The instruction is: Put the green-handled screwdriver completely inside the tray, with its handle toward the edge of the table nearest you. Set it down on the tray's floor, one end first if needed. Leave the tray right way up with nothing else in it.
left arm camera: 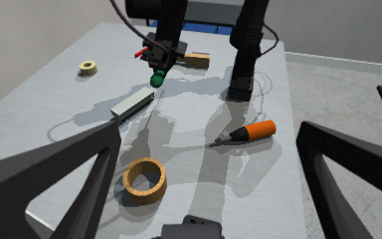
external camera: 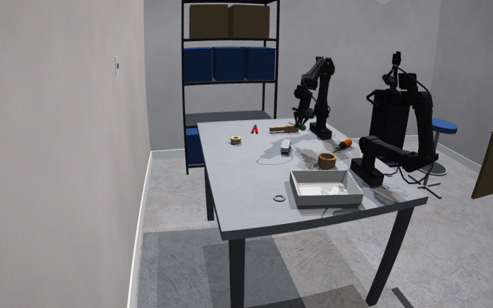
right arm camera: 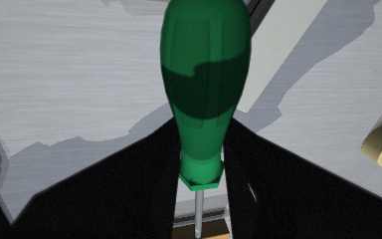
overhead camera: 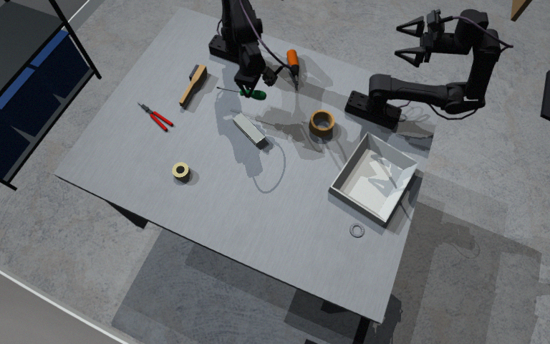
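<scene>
The green-handled screwdriver (overhead camera: 256,94) (external camera: 300,126) (left arm camera: 157,79) (right arm camera: 205,65) hangs above the table. In the top view its handle points right and its thin shaft points left. My right gripper (overhead camera: 244,91) (right arm camera: 202,124) is shut on the narrow neck of the handle, beside the shaft. The tray (overhead camera: 356,206) (external camera: 330,200) stands right way up near the table's right end in the top view, with only light patches and shadows on its floor. My left gripper (overhead camera: 397,41) (left arm camera: 207,130) is wide open and empty, raised beyond the table's back edge.
A wooden ring (overhead camera: 321,132) (left arm camera: 148,196) and a pale block (overhead camera: 247,127) lie between the screwdriver and the tray. An orange-handled tool (overhead camera: 292,59) lies behind. A metal ring (overhead camera: 351,230) lies by the tray. A brush (overhead camera: 188,91), pliers (overhead camera: 157,120) and a yellow roll (overhead camera: 175,170) are farther left.
</scene>
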`<state>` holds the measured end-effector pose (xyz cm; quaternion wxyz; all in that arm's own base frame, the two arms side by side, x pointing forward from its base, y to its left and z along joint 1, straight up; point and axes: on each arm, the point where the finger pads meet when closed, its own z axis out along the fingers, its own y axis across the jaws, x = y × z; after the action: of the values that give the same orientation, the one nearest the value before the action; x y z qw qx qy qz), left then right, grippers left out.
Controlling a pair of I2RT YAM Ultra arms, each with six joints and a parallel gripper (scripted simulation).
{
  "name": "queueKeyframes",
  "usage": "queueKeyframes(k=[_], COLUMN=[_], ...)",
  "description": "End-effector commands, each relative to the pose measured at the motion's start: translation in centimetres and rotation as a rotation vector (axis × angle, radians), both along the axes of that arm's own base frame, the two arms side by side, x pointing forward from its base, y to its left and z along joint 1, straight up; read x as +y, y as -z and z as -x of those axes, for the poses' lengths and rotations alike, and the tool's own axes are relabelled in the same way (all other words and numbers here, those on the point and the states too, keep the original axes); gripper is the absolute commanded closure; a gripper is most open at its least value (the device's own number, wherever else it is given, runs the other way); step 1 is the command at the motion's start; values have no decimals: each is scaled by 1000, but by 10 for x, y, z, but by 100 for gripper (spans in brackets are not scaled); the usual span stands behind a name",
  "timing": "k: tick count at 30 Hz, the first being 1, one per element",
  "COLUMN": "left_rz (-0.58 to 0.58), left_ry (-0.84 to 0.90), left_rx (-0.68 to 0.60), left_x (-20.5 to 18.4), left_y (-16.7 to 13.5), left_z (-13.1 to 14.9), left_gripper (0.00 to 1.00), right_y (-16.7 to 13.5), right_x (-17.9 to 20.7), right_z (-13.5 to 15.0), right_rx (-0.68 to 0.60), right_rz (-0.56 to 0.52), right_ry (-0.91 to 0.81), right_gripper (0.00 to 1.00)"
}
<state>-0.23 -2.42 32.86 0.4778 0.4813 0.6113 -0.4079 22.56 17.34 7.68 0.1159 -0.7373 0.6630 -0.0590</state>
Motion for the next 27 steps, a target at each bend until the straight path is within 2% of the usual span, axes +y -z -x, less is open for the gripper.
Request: queueKeyframes(k=[1, 6, 8, 13, 25, 27], left_rz=[12, 12, 12, 5, 5, 5], left_ry=[-8, -8, -8, -3, -3, -3], left_rx=[-12, -12, -12, -5, -5, -5], left_x=[7, 7, 7, 2, 2, 2], left_y=[-2, -2, -2, -3, -3, -3], left_z=[1, 1, 1, 0, 0, 0], left_gripper=[0, 0, 0, 0, 0, 0], right_y=[0, 4, 4, 7, 8, 18], right_x=[15, 37, 37, 44, 49, 49], right_z=[33, 71, 71, 94, 95, 96], right_rx=[23, 39, 39, 49, 34, 39], right_rz=[31, 57, 57, 78, 61, 67], right_ry=[-127, -304, -304, -406, -419, -419], right_gripper=[83, 83, 83, 83, 83, 83])
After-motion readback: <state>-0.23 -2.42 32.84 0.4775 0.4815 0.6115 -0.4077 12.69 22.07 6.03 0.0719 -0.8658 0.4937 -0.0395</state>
